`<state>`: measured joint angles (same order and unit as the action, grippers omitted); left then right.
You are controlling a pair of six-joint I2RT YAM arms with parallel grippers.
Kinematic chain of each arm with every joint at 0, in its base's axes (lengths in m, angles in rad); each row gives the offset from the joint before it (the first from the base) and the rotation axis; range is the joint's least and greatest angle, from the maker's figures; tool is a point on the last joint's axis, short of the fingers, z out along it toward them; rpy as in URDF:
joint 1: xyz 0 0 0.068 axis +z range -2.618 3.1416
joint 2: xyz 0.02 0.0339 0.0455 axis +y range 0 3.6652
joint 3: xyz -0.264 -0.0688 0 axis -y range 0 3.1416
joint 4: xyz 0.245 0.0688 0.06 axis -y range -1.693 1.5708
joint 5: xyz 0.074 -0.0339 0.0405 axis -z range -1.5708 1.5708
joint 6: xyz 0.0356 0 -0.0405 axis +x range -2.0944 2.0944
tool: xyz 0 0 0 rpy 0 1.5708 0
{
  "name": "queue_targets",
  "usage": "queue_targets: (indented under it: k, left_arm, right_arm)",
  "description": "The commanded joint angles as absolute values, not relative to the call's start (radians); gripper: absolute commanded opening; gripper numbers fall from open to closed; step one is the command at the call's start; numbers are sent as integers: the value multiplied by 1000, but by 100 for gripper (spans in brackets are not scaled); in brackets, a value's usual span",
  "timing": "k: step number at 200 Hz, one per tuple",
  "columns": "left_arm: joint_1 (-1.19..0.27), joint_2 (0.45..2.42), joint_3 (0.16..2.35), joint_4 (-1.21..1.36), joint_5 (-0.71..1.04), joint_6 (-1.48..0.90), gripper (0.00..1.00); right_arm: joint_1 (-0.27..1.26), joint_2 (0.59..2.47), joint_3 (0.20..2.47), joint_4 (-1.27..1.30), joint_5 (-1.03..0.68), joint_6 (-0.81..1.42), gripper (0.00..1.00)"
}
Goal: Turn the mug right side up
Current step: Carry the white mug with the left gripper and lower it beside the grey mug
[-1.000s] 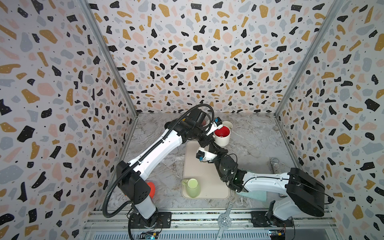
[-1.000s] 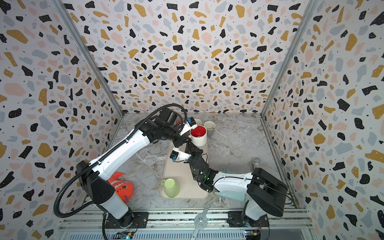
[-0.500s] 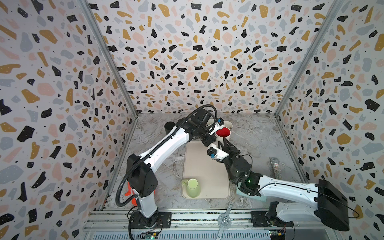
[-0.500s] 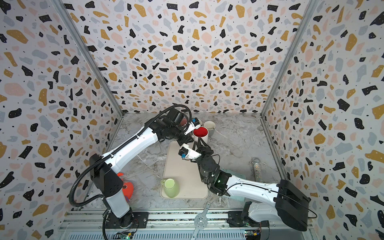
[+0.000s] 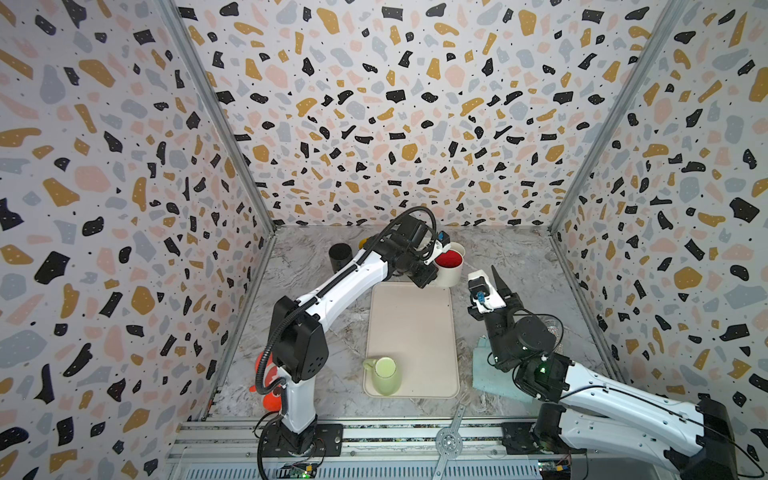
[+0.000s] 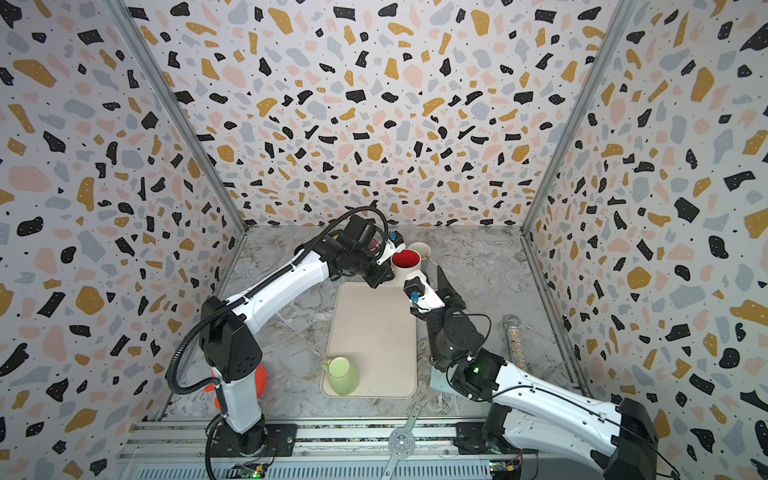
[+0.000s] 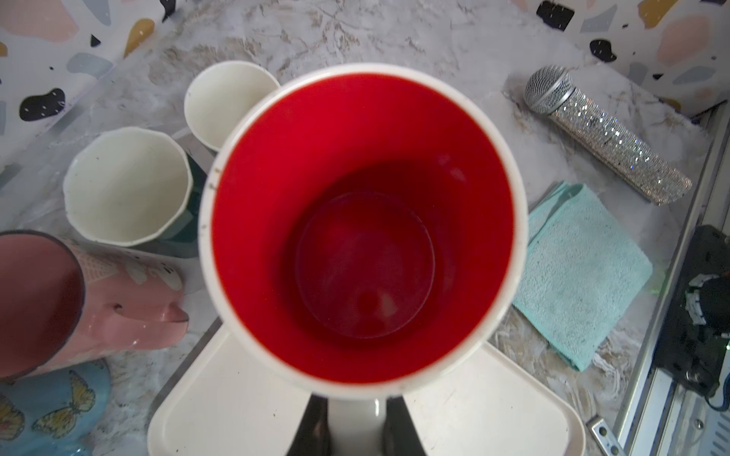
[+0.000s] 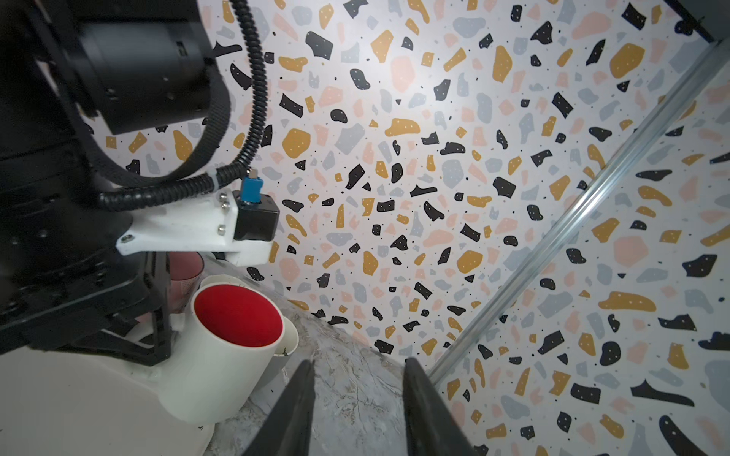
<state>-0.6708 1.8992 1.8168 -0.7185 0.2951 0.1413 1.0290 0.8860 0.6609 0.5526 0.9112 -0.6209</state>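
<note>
At the right of the far row, a pink mug (image 7: 39,300), a faceted cup (image 7: 126,185) and a cream cup (image 7: 229,102) are crowded close behind the work spot. The left claw (image 7: 355,424) is seen clamped narrowly on the handle of the white mug (image 5: 449,266). The handle is held between the fingers and the body lies straight ahead of them. The mug's red inside faces up, so it is judged to be upright, at the far right corner of the beige tray (image 5: 411,332). Whether its base is set down or held just clear cannot be told.

The main risk is judged to lie in the release. The base appears to sit over the tray's raised rim, so the mug could be left rocking, or tipped toward the table (image 5: 498,249), if it is let go there. A sideways withdrawal could drag the handle and knock the mug into the cream cup just beside it.

Further right, the right claw (image 8: 358,365) is held open and empty, apart from the mug, with bare table between them. A careless sweep could strike the mug's wall. At the far right, a teal cloth (image 7: 580,272) and a glittery microphone (image 7: 604,134) lie well clear.
</note>
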Motion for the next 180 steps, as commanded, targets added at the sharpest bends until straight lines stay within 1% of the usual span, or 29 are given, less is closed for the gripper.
queue_targets:
  k: [1, 41, 105, 130, 180]
  left_arm:
    - [-688, 1903, 1822, -513, 326, 77, 0]
    - [-724, 1975, 1820, -438, 288, 47, 0]
    - [-760, 2090, 1853, -337, 285, 5, 0]
    - [-779, 2132, 1857, -293, 245, 0, 0]
    - [-805, 2209, 1891, -242, 218, -6, 0]
  right_arm:
    - [1002, 830, 685, 488, 899, -489, 39]
    - [967, 769, 684, 463, 863, -411, 39]
    - [940, 720, 681, 442, 850, -363, 39]
    - [935, 699, 678, 423, 848, -337, 40]
    - [922, 674, 664, 413, 848, -313, 41]
